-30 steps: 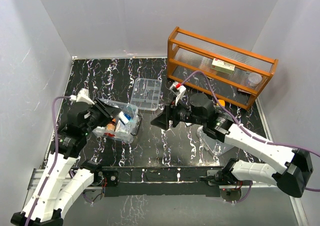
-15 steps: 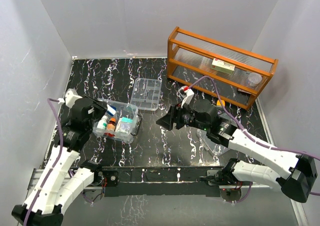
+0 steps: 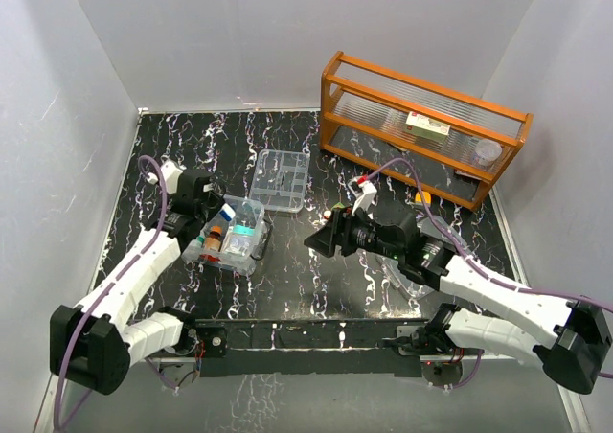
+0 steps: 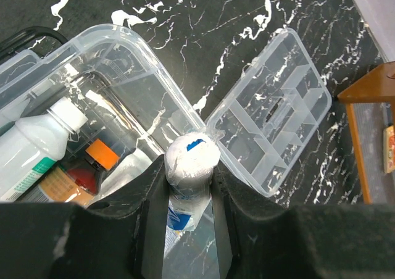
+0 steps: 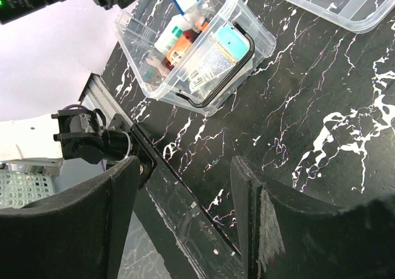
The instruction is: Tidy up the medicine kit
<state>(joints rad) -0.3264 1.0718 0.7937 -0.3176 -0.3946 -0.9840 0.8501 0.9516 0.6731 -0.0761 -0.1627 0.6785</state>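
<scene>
The medicine kit box is a clear tub on the black marbled table, left of centre. It holds a white bottle, an orange-capped brown bottle and a teal-topped pack. A dark handle runs along its right side. The kit's clear divided tray lies just beyond the box. My left gripper is shut on a white roll with blue print, held over the box's far edge. My right gripper hangs open and empty to the right of the box.
An orange wooden rack stands at the back right with a small box and a white jar inside. A clear plastic piece lies under my right arm. Grey walls close in the table on three sides.
My left arm has swung to the box's far left corner, keeping the white roll in its grip. My right gripper has drifted a little toward the near edge, still open.
</scene>
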